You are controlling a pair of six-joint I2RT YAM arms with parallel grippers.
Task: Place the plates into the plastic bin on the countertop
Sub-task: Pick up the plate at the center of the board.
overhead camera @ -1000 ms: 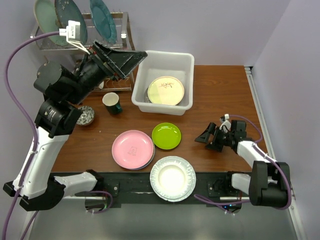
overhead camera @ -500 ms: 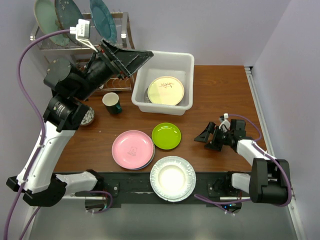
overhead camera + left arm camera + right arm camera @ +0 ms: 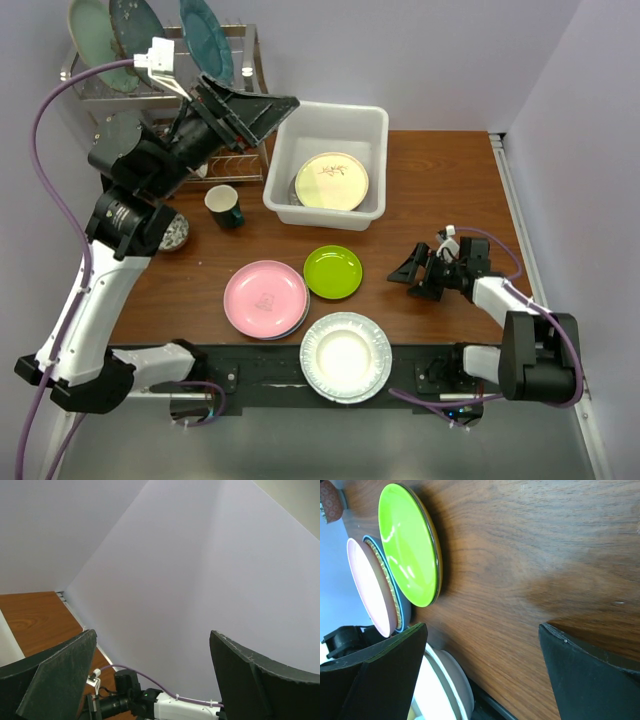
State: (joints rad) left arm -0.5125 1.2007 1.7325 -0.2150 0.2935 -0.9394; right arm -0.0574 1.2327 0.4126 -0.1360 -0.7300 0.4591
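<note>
The white plastic bin [image 3: 376, 150] stands at the back of the wood countertop [image 3: 440, 190] and holds a cream plate [image 3: 332, 181] on top of a grey one [image 3: 295, 190]. In front of it lie a lime green plate [image 3: 333, 271] [image 3: 410, 545], a pink plate [image 3: 265, 297] [image 3: 367, 587] stacked on blue and gold-edged ones, and a white fluted plate [image 3: 346, 355] [image 3: 442, 692] at the near edge. My left gripper [image 3: 275, 118] [image 3: 152, 675] hangs high and open, empty, beside the bin's left rim. My right gripper [image 3: 410, 277] [image 3: 480, 670] sits low and open, empty, right of the green plate.
A wire dish rack [image 3: 165, 92] at the back left carries large teal plates [image 3: 208, 42]. A dark cup [image 3: 223, 206] and a small patterned bowl [image 3: 172, 231] stand left of the bin. The table's right edge [image 3: 510, 200] meets the wall.
My left arm has swung a little to the right, its gripper still open. The right gripper has barely shifted. No plate has moved.
</note>
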